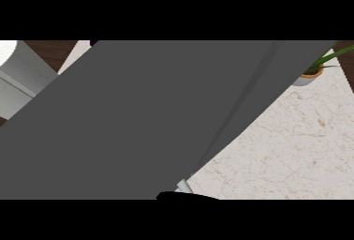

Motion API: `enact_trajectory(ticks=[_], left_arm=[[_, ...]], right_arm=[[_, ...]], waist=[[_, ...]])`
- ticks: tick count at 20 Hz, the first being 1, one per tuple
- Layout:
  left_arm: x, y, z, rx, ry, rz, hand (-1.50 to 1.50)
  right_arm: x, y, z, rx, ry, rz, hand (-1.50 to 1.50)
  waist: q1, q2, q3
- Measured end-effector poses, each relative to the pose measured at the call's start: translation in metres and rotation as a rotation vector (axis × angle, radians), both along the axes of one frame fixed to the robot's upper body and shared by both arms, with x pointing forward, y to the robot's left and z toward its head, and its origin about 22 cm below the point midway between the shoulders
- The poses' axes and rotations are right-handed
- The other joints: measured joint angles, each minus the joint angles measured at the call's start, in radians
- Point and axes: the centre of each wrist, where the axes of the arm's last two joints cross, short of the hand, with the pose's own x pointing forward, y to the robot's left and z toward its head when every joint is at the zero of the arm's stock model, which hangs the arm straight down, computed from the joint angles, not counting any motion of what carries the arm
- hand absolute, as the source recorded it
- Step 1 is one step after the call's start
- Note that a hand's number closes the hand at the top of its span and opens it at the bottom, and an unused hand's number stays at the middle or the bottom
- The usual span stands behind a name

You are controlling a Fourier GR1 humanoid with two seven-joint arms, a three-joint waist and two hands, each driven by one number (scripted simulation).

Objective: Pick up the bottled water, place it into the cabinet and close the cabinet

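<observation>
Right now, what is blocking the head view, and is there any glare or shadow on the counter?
Head view: a flat grey panel blocks most of the frame; the marble counter at right is evenly lit, no glare; a potted plant shows top right.

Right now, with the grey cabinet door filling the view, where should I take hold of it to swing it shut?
The cabinet door has a flat face, nothing for fingers. Probably take its long right edge, the darker strip beside the marble counter, coming from the counter side. The pale bar above the hand may be a handle; I cannot tell.
</observation>
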Motion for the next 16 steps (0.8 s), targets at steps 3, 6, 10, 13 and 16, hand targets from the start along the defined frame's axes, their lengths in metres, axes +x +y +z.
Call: enact_trajectory(ticks=[3,6,10,13,16], left_arm=[[-0.005,0.009,0.001,-0.006,-0.001,0.002,-1.5],[-0.014,0.022,-0.001,-0.014,-0.002,0.012,-1.5],[-0.033,0.034,-0.003,-0.012,0.012,0.046,-1.5],[-0.044,0.04,-0.004,-0.008,0.02,0.074,-1.5],[-0.053,0.044,-0.002,-0.003,0.023,0.088,-1.5]], right_arm=[[0.01,0.026,0.016,-0.026,-0.014,0.081,1.5],[0.026,0.046,0.034,-0.05,-0.014,0.126,1.5],[0.051,0.06,0.043,-0.073,0.067,0.122,1.5],[0.073,0.064,0.036,-0.071,0.133,0.106,1.5],[0.09,0.064,0.03,-0.073,0.19,0.091,1.5]], waist=[[-0.003,0.006,0.004],[-0.018,0.009,0.007],[-0.044,0.01,0.01],[-0.061,0.011,0.011],[-0.076,0.011,0.012]])
